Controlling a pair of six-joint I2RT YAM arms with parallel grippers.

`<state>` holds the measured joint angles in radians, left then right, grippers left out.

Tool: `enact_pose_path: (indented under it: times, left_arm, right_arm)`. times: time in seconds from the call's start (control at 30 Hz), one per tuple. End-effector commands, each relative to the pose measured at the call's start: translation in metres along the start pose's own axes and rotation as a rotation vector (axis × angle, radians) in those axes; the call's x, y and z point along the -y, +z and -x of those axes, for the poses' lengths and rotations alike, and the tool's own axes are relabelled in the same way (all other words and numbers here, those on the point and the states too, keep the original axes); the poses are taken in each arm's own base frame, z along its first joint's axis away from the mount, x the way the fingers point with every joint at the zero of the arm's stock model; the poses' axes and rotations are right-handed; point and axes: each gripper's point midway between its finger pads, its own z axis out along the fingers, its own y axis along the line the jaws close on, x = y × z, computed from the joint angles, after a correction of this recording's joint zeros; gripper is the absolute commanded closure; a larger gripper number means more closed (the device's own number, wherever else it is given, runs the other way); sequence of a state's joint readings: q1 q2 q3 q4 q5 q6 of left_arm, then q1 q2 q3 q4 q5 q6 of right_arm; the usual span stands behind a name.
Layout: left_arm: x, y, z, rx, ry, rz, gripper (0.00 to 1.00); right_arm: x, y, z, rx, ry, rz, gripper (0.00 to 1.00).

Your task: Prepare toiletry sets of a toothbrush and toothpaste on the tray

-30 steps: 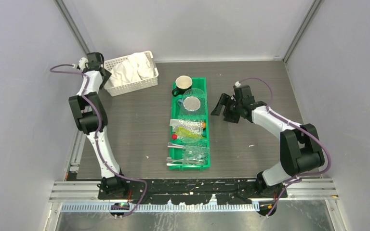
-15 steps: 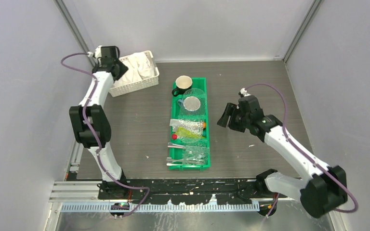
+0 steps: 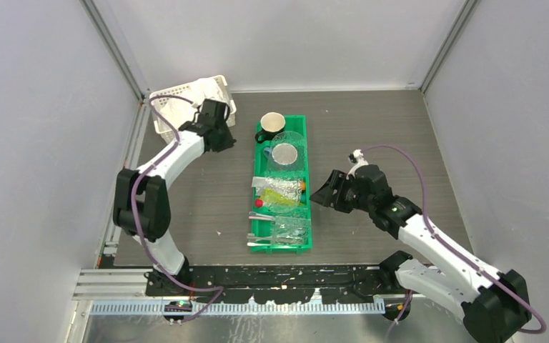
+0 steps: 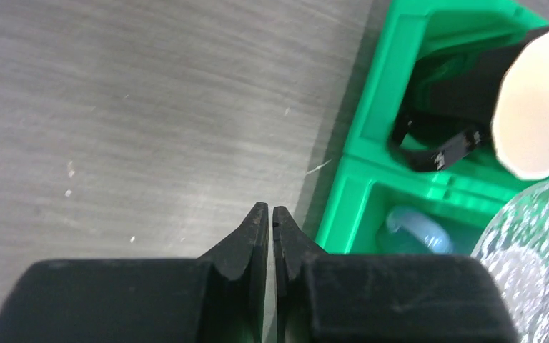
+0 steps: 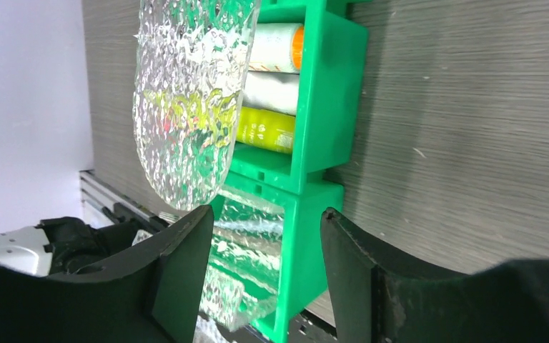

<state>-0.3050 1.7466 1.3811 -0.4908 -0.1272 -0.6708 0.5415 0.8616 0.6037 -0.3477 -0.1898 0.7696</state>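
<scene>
The left claw (image 4: 270,218) is seen shut tight, and nothing is held in it. It hangs over the bare tabletop (image 3: 186,207), just beside the far end of the green bin (image 3: 307,164). In the top view the bin lies at its 3 o'clock.

The toothpaste is found in the bin's third part, counted from the far end. A white tube (image 5: 271,91) and a yellow-green tube (image 5: 264,128) are laid side by side there. A clear bumpy dish (image 5: 186,107) is partly over them. The tubes are laid across the bin, so their long line runs from 9 to 3 o'clock in the top view. The toothbrushes cannot be made out for sure. Clear plastic, likely the toothbrushes' wrapping, is seen in the nearest part of the bin.

The right claw (image 3: 320,196) is held open, its fingers well apart, and nothing is held in it. It is just beside the bin's right wall. The tubes lie close by at its 9 o'clock, end-on to it. The right arm is judged to be the nearer one for a pick.
</scene>
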Motion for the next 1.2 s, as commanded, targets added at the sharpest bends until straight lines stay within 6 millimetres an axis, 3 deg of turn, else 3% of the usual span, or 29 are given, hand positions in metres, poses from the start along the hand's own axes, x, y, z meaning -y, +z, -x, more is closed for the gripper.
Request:
enact_pose_path:
  times: [0.0,0.1,0.17,0.37,0.53,0.77,0.83,0.93,1.0,1.07,1.17]
  left_arm:
    - [-0.008,-0.043,0.016,0.089,-0.001,-0.043,0.89]
    - [-0.014,-0.057,0.002,0.079,0.024,-0.057,0.68]
    - [-0.018,-0.064,-0.007,0.070,0.034,-0.067,0.60]
    - [-0.027,-0.079,-0.022,0.069,0.036,-0.090,0.59]
    - [-0.032,-0.078,-0.032,0.049,0.041,-0.085,0.60]
    - [-0.036,-0.074,-0.046,0.022,0.038,-0.093,0.61]
    - [-0.037,-0.073,-0.050,0.016,0.035,-0.098,0.62]
    - [-0.039,-0.071,-0.055,0.006,0.038,-0.099,0.62]
    - [-0.040,-0.071,-0.058,0.000,0.040,-0.099,0.62]
    - [-0.041,-0.070,-0.061,-0.007,0.044,-0.098,0.62]
    - [-0.043,-0.068,-0.066,-0.013,0.047,-0.100,0.62]
  right_arm:
    - [-0.044,0.024,0.017,0.068,0.061,0.255,0.39]
    - [-0.052,0.036,0.022,0.088,0.077,0.321,0.40]
    - [-0.052,0.044,0.024,0.093,0.093,0.330,0.41]
    - [-0.057,0.059,0.032,0.098,0.112,0.371,0.42]
    - [-0.060,0.076,0.032,0.060,0.151,0.399,0.51]
    - [-0.050,0.098,0.021,0.021,0.199,0.422,0.51]
    - [-0.052,0.102,0.020,0.021,0.213,0.455,0.59]
    - [-0.058,0.104,0.020,0.022,0.240,0.516,0.83]
    - [-0.062,0.102,0.021,0.024,0.257,0.555,0.87]
    - [-0.064,0.099,0.019,0.016,0.258,0.573,0.97]
    - [-0.070,0.090,0.021,0.012,0.238,0.583,0.99]
